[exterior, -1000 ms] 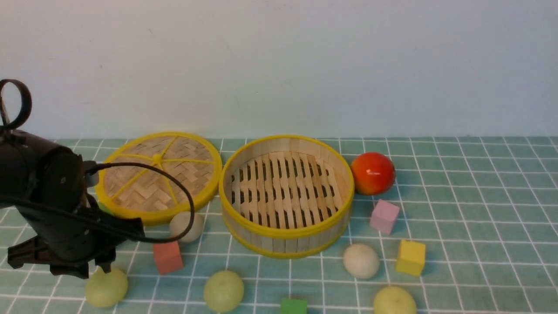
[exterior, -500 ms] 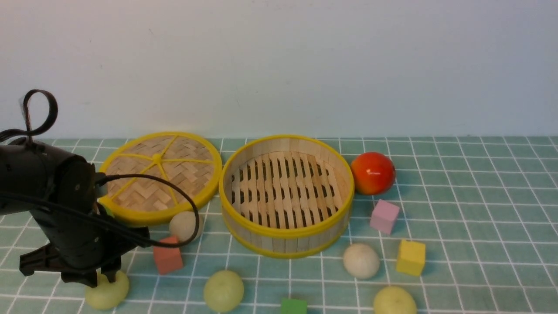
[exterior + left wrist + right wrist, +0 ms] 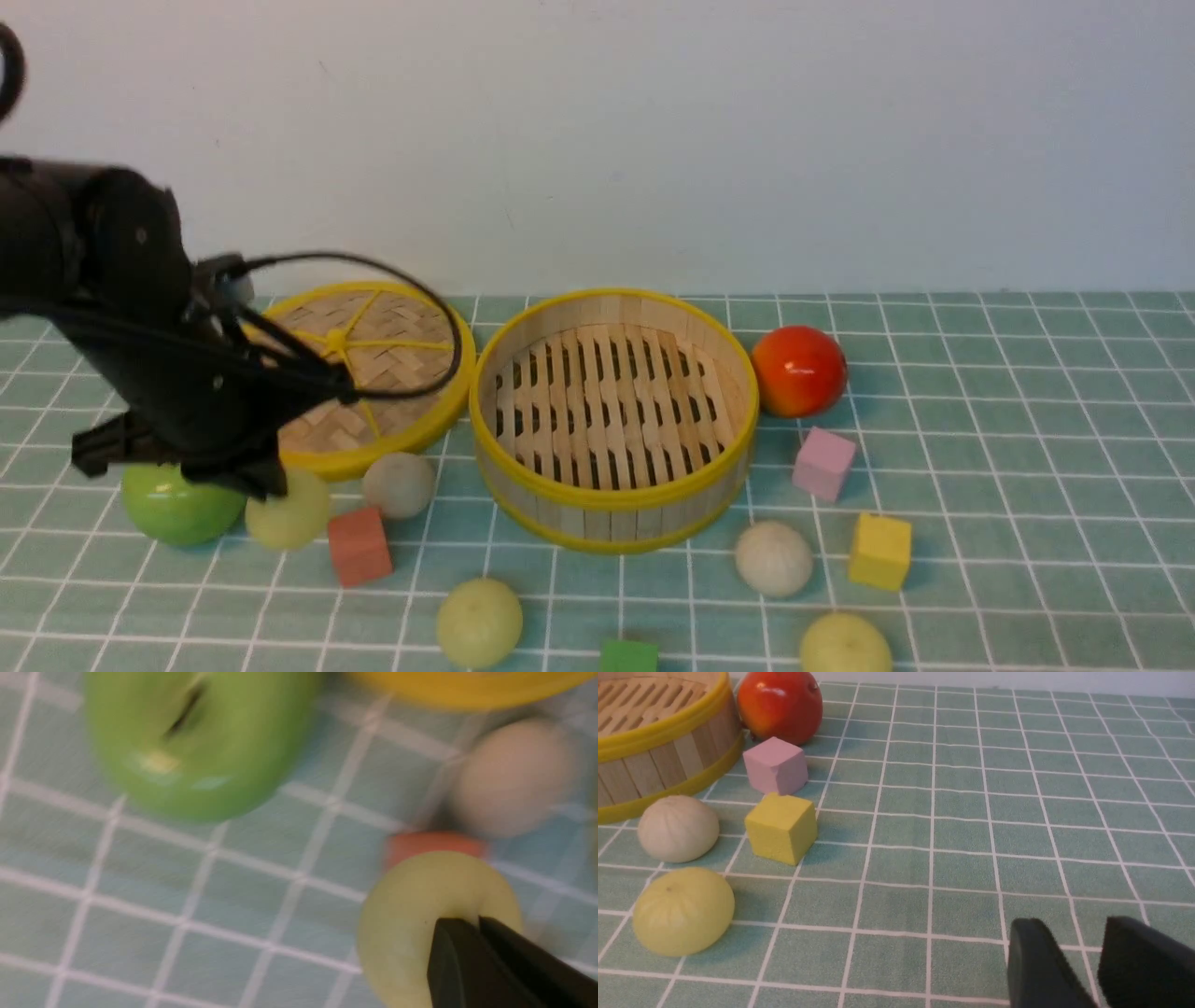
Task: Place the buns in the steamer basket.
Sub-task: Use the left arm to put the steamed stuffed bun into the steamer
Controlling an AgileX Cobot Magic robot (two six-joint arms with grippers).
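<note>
The left gripper (image 3: 269,485) is pinching one pale yellow-green matte round bun (image 3: 291,515) with its fingers pressed together. The round bamboo steamer basket with yellow rims (image 3: 611,501), to this gripper's right, holds no bun yet. Four other buns (image 3: 400,485) lie on the green checked cloth (image 3: 980,448). The right gripper (image 3: 1078,933) is spread and holds nothing. I judge the task is only beginning.

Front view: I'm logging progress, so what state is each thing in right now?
left claw, shut on yellow-green bun
right claw, open, empty
steamer basket, uncovered, empty
lid, off, flat beside the basket
four other buns, loose, outside the basket
</note>
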